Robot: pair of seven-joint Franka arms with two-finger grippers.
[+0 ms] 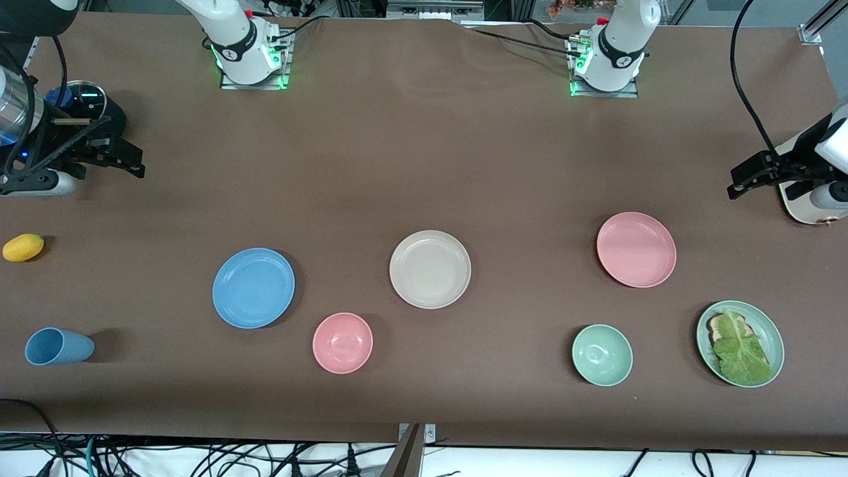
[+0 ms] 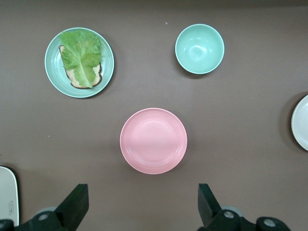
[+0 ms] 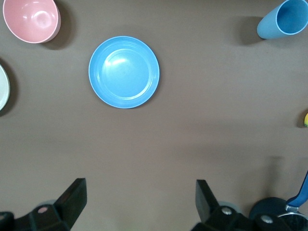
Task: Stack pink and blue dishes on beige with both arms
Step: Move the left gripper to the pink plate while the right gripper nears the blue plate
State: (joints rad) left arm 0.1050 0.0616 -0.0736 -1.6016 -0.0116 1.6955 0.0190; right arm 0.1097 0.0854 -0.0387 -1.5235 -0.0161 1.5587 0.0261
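The sky-blue plate (image 1: 253, 287) (image 3: 124, 72) lies toward the right arm's end of the table. In the middle sits the beige plate (image 1: 430, 269), bare, with its edge showing in both wrist views (image 2: 302, 122) (image 3: 2, 86). The salmon-pink plate (image 1: 636, 249) (image 2: 153, 140) lies toward the left arm's end. My right gripper (image 1: 132, 162) (image 3: 141, 190) hangs open and empty over bare table at its end. My left gripper (image 1: 739, 185) (image 2: 143, 192) hangs open and empty over the table at the other end, apart from the pink plate.
A pink bowl (image 1: 342, 342) and a green bowl (image 1: 601, 354) sit nearer the front camera than the plates. A pale green plate (image 1: 762, 324) holds lettuce on bread. A blue cup (image 1: 58, 346) lies on its side, near a yellow fruit (image 1: 23, 247).
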